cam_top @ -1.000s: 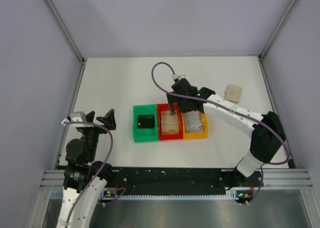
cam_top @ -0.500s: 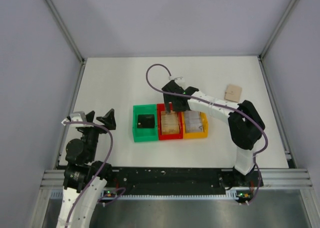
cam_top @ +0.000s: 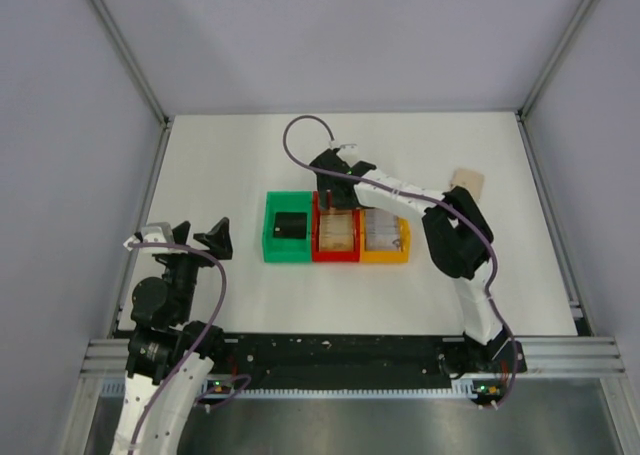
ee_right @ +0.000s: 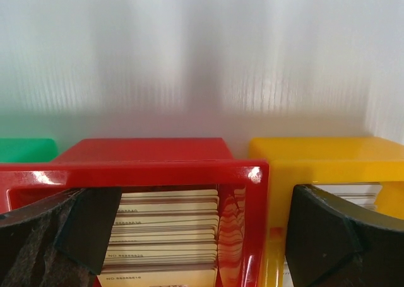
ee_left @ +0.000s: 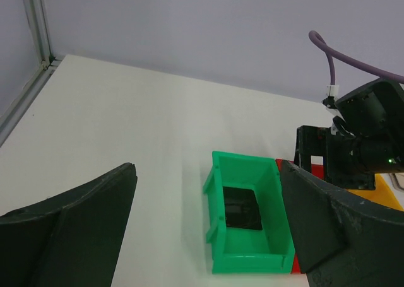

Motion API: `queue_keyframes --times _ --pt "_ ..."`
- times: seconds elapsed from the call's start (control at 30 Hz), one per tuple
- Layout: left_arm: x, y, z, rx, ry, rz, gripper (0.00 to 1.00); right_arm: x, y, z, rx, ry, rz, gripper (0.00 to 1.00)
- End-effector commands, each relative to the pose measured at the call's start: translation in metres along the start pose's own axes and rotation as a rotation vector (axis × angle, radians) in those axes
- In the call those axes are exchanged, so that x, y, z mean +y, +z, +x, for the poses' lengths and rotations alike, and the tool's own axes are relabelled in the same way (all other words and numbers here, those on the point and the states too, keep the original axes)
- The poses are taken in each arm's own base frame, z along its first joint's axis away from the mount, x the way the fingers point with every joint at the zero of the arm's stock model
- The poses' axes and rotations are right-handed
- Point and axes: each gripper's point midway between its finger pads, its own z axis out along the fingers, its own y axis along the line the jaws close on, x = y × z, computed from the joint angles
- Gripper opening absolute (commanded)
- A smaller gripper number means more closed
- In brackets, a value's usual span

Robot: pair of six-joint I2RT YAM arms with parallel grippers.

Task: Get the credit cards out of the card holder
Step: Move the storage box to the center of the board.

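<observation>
While the left fingers (cam_top: 218, 240) hang spread and empty, the right fingers (ee_right: 328, 236) stand spread astride the wall between red bin (cam_top: 335, 258) and orange bin (cam_top: 385, 258). Cards (ee_right: 167, 236) lie stacked in both. The card holder (cam_top: 468, 179) lies tan side up well apart at right, so removal appears largely done, though its contents are hidden.

Top view: fixed high behind the arm bases, looking down on the whole white table (cam_top: 230, 165) from far off. Left wrist view: raised near the table's near left corner, facing far right, mid-range on the green plastic bin (ee_left: 249, 258) and the black-ended right arm (ee_left: 363, 145). Right wrist view: very close over the red plastic bin (ee_right: 158, 172) and orange-yellow plastic bin (ee_right: 328, 161), facing the table's far edge. All three views share the green bin, only a sliver of it in the right wrist view.
</observation>
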Motion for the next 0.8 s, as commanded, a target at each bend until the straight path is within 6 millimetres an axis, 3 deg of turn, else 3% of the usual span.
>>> queue_keyframes --times 0.0,0.37,0.47,0.57,0.63,0.77 --pt "-0.003 -0.004 -0.020 -0.051 0.007 0.005 0.99 0.002 0.009 -0.052 -0.112 0.109 0.011 0.96" --pt "-0.002 -0.003 -0.019 -0.046 0.015 -0.001 0.99 -0.030 0.041 -0.117 -0.185 0.073 0.048 0.96" --pt "-0.001 -0.003 -0.019 -0.043 0.017 -0.002 0.99 -0.028 0.038 -0.128 -0.195 0.059 0.019 0.97" --pt "-0.001 -0.003 -0.019 -0.044 0.017 -0.005 0.99 -0.024 0.006 -0.142 -0.222 0.045 -0.053 0.98" --pt "-0.001 -0.003 -0.020 -0.049 0.016 -0.005 0.99 -0.028 -0.026 -0.155 -0.260 0.041 -0.094 0.98" --pt "-0.001 -0.004 -0.020 -0.053 0.015 -0.003 0.99 -0.062 -0.089 -0.175 -0.355 0.025 -0.094 0.99"
